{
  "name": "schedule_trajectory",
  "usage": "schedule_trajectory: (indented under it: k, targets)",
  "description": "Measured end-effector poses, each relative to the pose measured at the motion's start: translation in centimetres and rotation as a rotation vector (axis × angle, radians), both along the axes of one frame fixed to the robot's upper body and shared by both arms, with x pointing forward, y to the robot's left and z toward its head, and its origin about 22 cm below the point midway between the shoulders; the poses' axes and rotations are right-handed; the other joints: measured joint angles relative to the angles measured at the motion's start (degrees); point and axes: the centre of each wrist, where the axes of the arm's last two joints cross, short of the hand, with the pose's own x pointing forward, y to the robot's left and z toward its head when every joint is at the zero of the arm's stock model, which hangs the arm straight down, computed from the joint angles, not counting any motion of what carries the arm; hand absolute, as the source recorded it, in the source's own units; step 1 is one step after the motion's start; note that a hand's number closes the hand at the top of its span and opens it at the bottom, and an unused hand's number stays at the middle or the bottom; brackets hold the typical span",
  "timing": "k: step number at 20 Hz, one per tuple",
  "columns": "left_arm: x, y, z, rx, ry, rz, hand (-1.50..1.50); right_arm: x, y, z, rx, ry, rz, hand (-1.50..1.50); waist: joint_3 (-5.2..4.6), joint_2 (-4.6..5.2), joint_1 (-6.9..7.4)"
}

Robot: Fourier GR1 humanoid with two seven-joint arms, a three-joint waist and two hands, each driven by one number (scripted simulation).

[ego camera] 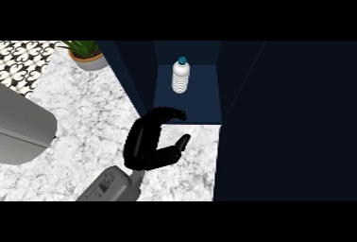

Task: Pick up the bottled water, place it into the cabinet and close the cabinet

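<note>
Left hand [146,149]: half open, fingers bent, holding nothing, just in front of dark blue cabinet [200,106] | clear plastic water bottle [181,79], teal cap: upright inside cabinet

White bottled water [181,79], teal cap; navy cabinet [200,108]; grey-veined white counter [83,118]; black-and-white patterned tiles [24,59], upper left.

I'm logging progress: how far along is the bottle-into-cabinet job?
Done: the clear plastic water bottle with a teal cap stands upright inside the dark blue cabinet. In hand: nothing; the black left hand is empty over the white marble counter, just outside the opening. Left: closing the cabinet; its front is still open.
</note>
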Motion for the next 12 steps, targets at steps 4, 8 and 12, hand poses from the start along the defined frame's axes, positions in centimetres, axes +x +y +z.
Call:
schedule_trajectory:
  k: [4,8,12]
  targets:
    - [-1.9,2.4,-0.1,0.0,0.014,0.015,-1.5,-0.2,0.3,0.1,-0.014,0.026,0.121,1.5,-0.08,-0.01,0.05]
    - [-3.8,5.1,0.1,0.0,0.019,0.058,-1.5,-0.3,0.5,0.1,-0.021,0.035,0.246,1.5,-0.02,-0.12,-0.17]
    - [-5.7,7.6,0.0,-0.006,0.025,0.106,-1.5,-0.6,0.9,0.2,-0.01,0.039,0.315,1.5,-0.07,-0.26,-0.42]
